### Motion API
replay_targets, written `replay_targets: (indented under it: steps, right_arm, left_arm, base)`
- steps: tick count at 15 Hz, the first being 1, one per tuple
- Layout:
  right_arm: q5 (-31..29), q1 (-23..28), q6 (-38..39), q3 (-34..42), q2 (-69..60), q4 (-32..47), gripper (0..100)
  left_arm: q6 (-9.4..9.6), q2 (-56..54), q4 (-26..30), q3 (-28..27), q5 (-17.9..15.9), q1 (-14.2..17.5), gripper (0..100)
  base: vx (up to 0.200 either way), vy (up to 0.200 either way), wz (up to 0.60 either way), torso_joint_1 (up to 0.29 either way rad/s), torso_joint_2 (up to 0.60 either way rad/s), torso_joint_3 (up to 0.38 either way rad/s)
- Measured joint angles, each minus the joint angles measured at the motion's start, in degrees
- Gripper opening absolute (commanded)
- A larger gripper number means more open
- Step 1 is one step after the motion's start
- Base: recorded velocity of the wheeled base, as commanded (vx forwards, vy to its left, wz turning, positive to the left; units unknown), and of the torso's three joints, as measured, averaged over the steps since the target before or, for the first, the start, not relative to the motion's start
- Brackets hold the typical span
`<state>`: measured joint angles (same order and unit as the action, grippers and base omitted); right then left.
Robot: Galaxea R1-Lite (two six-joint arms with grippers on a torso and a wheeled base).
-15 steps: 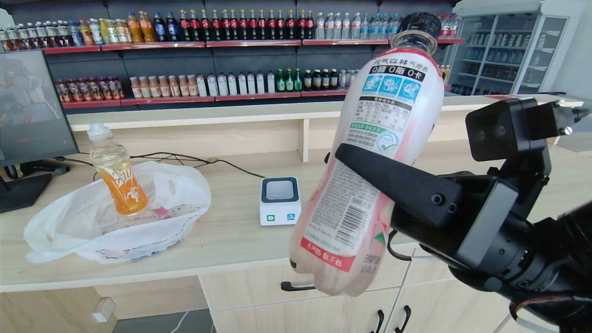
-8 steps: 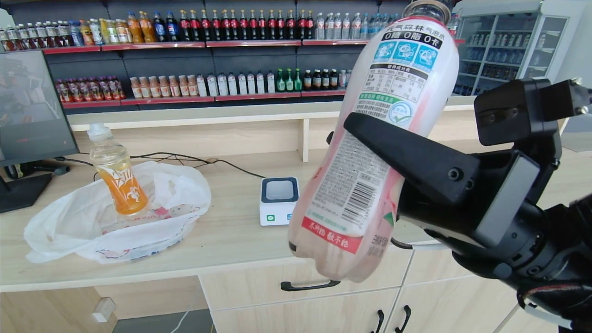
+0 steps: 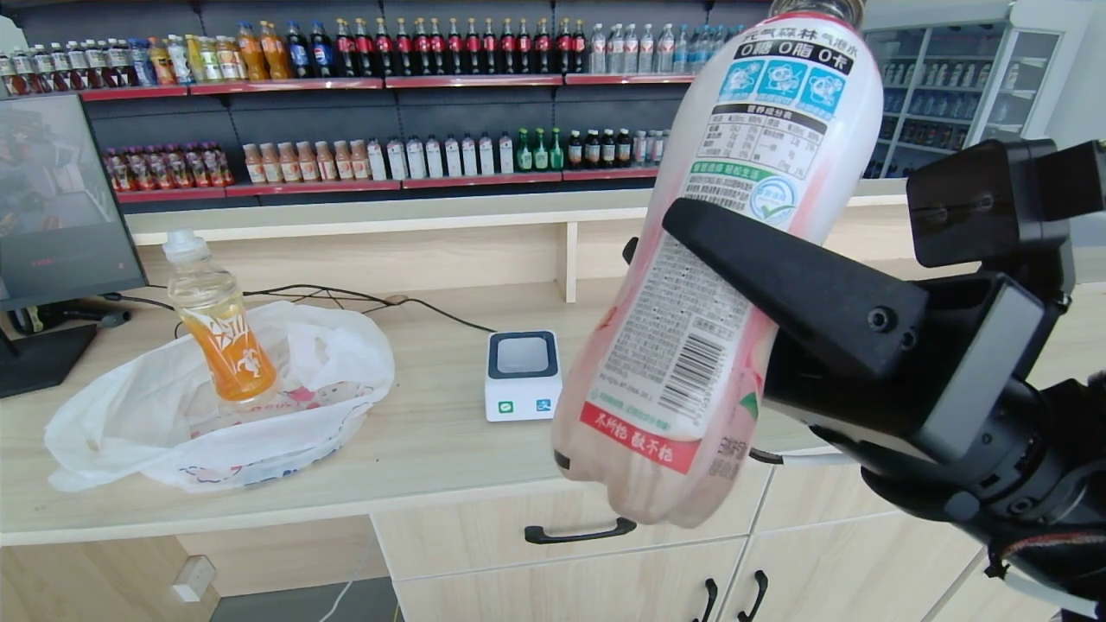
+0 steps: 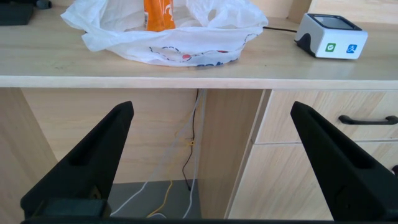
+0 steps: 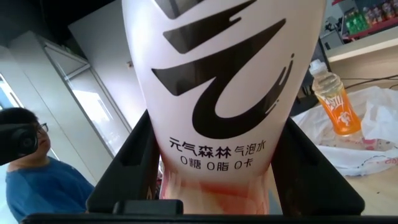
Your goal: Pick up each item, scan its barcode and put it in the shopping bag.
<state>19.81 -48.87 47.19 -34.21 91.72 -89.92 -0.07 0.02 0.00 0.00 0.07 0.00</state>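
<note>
Pink sparkling-water bottle (image 3: 760, 130) held aloft over the front edge of the bench (image 3: 415, 441), clamped around its waist by the right pincer (image 3: 650, 233). One black finger crosses the front of the label and the other is mostly hidden behind it. The bottle is tilted, its neck toward 1 o'clock and its base toward 7 o'clock in the head view, and is clear of the bench, with its barcode (image 3: 691, 371) turned to the head camera. A white barcode scanner (image 3: 522, 373) with a dark-framed window sits on the bench at 9 o'clock from the bottle's lower half, apart from it. Farther toward 9 o'clock lies the white plastic shopping bag (image 3: 155, 423), spread open, with an orange drink bottle (image 3: 216, 320) standing upright inside. A dark monitor (image 3: 52, 207) stands at 10 o'clock from the bag, and a black cable (image 3: 346, 298) runs behind it. The left pincer (image 4: 211, 109) hangs below the bench edge before the cabinet front, its fingers spread wide and holding nothing. Rows of bottled drinks fill the shelves (image 3: 389, 82) at 12 o'clock.
</note>
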Motion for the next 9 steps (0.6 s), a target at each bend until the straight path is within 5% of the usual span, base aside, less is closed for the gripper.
replay_targets:
  steps: [9]
  right_arm:
    - [0.3,0.0,-1.5,1.6,-1.0,0.0,0]
  left_arm:
    - [0.00,0.0,0.0,0.0,0.0,0.0,100]
  base:
    - [0.000,0.000,0.00,0.000,0.00,0.000]
